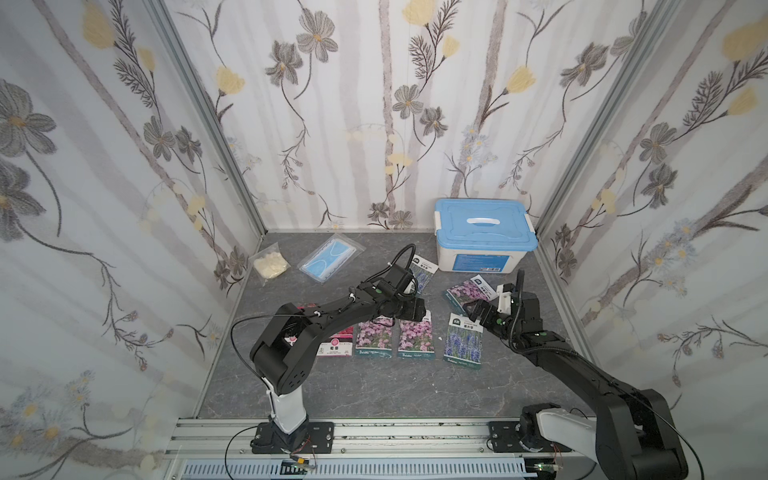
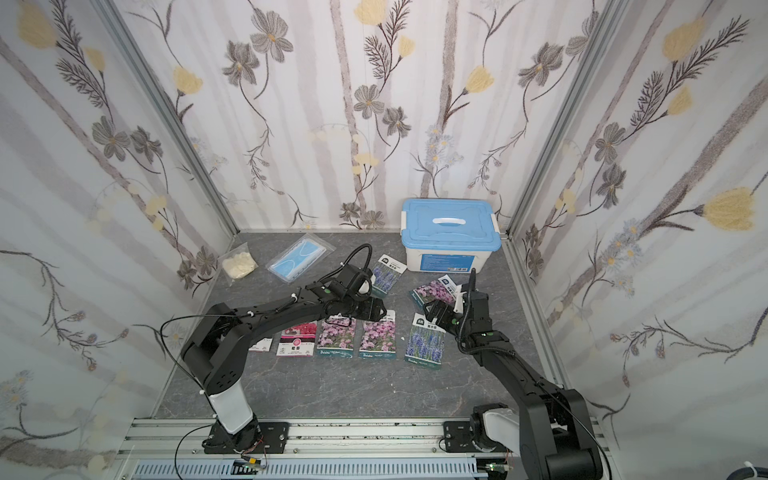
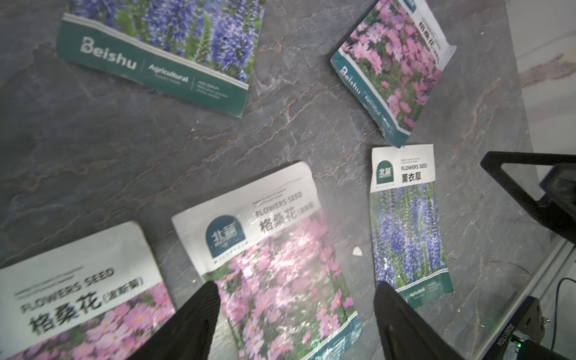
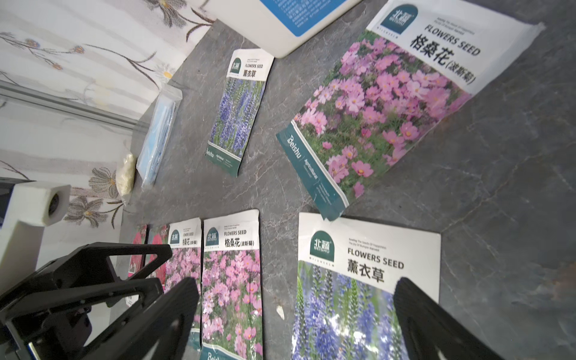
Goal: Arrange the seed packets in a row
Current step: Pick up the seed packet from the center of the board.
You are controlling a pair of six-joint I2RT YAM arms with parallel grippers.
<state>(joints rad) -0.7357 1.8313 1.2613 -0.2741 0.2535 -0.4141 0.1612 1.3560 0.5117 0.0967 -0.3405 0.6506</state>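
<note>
In both top views the seed packets (image 1: 376, 338) lie in a row mid-bench (image 1: 374, 386). The left hand (image 1: 409, 314) hangs at 12 o'clock of the row's middle, and the right hand (image 1: 478, 311) at 12 o'clock of the lavender packet (image 1: 463, 343).

Left wrist view: the left hand (image 3: 296, 290) is spread wide and empty over a pink packet (image 3: 274, 265) reading "FLOWERS SEED". A stray packet (image 3: 162, 53) reads "Beishu Agricultural".

Right wrist view: the right hand (image 4: 296, 286) is fully spread and empty over the lavender packet (image 4: 358, 280), headed "FLOWERS SEED".

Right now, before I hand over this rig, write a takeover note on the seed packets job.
Left gripper: open, empty, over a pink packet in the row.
Right gripper: open, empty, over the row's lavender packet.
Done: five packets lined up near the front.
Left: the tilted pink packet and second lavender packet, both near the blue-lidded box, must join the row.
</note>
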